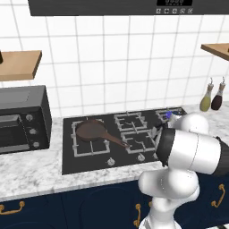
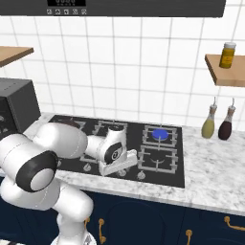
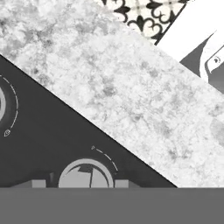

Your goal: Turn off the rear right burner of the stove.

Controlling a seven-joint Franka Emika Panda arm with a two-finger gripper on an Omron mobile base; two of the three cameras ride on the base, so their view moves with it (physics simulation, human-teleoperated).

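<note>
I have the stove (image 2: 67, 165), a flat black glass cooktop set into a grey-white marbled surface (image 2: 210, 167), in both base views. The rear right burner (image 2: 161, 134) glows blue under its square grey grate at the back right of the cooktop; from the left base view I catch a bit of that blue (image 1: 168, 115) just past the arm's white shoulder. A brown pan (image 1: 91, 130) sits on the left burner with its handle pointing right and toward me.

The jaws (image 2: 115, 168) hang low over the front edge of the stove, by the row of small silver knobs. In the hand view a silver knob (image 3: 85, 175) with a dashed arc printed around it sits directly at the bottom between the finger tips, and part of another knob (image 3: 1, 105) shows at the left edge. I cannot tell how wide the jaws stand; they are mostly hidden.

I can read no brand or label. The hood (image 2: 143, 7) above carries a small display panel (image 2: 66, 2), too small to read. A black toaster oven (image 1: 22, 118) stands left of the stove. Two bottles (image 2: 208, 125), one olive and one dark, stand on the surface to the right, and a yellow jar (image 2: 228, 55) sits on a wooden shelf (image 2: 225, 72). White wall tiles run behind, with navy cabinets (image 2: 201, 227) with brass handles below.
</note>
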